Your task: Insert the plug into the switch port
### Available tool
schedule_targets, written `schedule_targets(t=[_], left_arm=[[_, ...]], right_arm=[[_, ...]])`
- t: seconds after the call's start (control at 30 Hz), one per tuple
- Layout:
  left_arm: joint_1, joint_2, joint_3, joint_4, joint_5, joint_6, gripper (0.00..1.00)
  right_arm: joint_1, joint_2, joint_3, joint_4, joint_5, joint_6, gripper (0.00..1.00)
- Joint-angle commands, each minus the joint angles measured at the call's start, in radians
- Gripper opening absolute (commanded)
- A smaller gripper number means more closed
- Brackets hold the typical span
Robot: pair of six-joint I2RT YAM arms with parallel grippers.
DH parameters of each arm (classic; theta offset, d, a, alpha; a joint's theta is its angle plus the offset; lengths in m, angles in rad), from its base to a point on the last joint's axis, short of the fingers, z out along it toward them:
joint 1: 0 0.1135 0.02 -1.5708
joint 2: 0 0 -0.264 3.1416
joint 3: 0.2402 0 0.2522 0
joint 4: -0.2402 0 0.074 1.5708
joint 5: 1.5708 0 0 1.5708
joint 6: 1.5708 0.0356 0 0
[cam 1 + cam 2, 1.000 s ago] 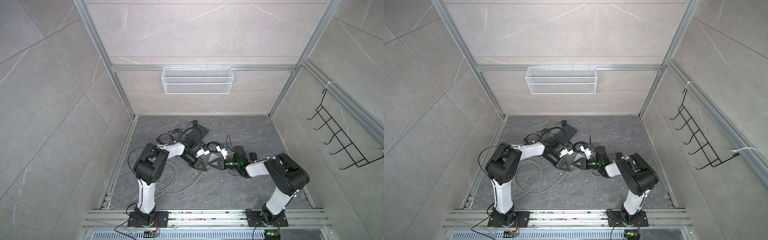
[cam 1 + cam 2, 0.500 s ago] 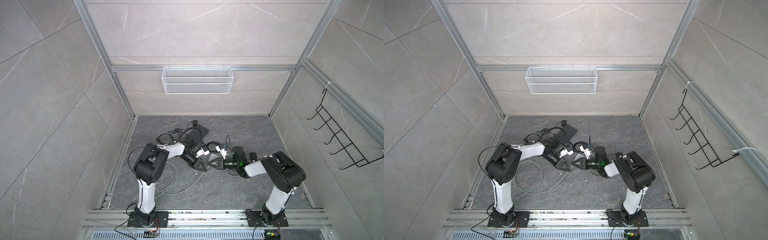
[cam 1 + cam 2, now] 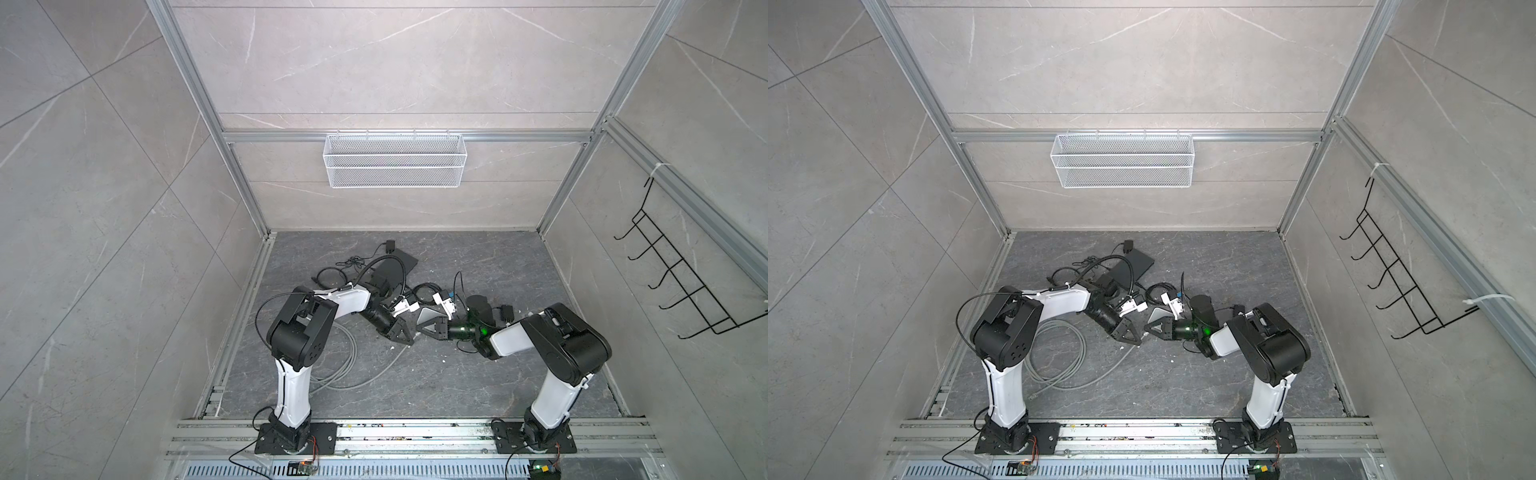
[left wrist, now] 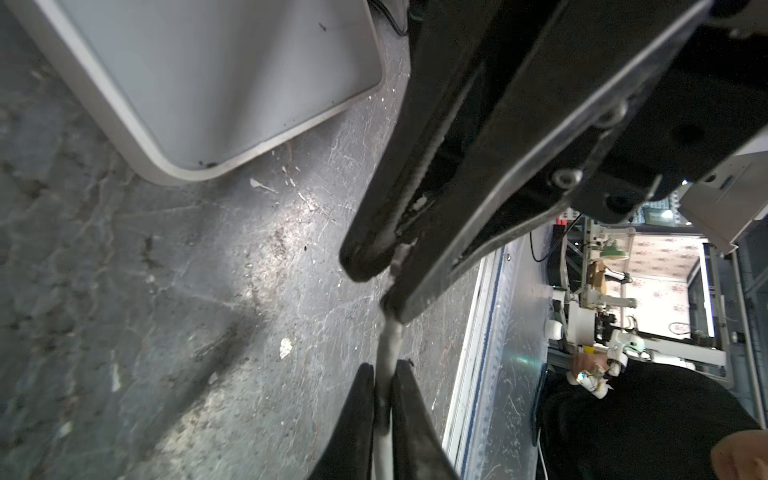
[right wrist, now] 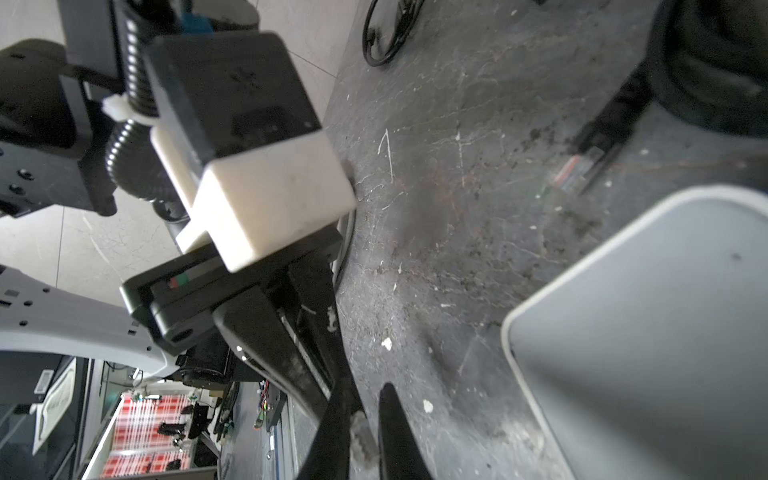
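Qty list, whole cell:
- Left arm (image 3: pixel 299 332) + right arm (image 3: pixel 565 353): 2 arms.
- Left gripper (image 3: pixel 405 337) + right gripper (image 3: pixel 422 328): 2 grippers.
- Grey cable (image 4: pixel 390 349): 1, coiled near left.
- White box (image 3: pixel 426 325): 1, centre.
- Black box (image 3: pixel 395 266): 1, far.
- Black power adapter: 1, right.
- Basket (image 3: pixel 395 172): 1, far wall.
- Hook rack (image 3: pixel 681 286): 1, right wall.
- Black leads (image 3: pixel 426 291): several, exact qty unclear.
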Motion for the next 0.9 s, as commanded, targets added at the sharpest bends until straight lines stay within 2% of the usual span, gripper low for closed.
schedule_targets(t=[0.0,0.1,0.27,0.4,0.47,0.63,0.87], left_arm=[[0.013,-0.089,-0.010,0.096,-0.087,-0.057,0.27],[-0.013,-0.119,-0.043,0.191,-0.170,-0.101,0.30],[-0.109,-0.174,-0.110,0.347,-0.358,-0.133,0.35],[-0.176,-0.215,-0.185,0.477,-0.511,-0.150,0.37],[-0.202,-0.216,-0.205,0.524,-0.543,-0.154,0.38],[-0.232,-0.190,-0.189,0.550,-0.555,-0.168,0.39],[-0.266,-0.194,-0.193,0.568,-0.499,-0.205,0.39]], right_arm=[[0.004,-0.088,-0.038,-0.184,0.080,0.059,0.00],[0.005,-0.166,-0.035,-0.376,0.173,0.134,0.00],[0.008,-0.269,-0.032,-0.558,0.309,0.307,0.01],[0.012,-0.312,-0.001,-0.712,0.378,0.354,0.02],[0.014,-0.311,0.008,-0.731,0.380,0.369,0.01],[0.019,-0.298,0.015,-0.739,0.390,0.381,0.01],[0.030,-0.296,0.005,-0.710,0.410,0.403,0.01]])
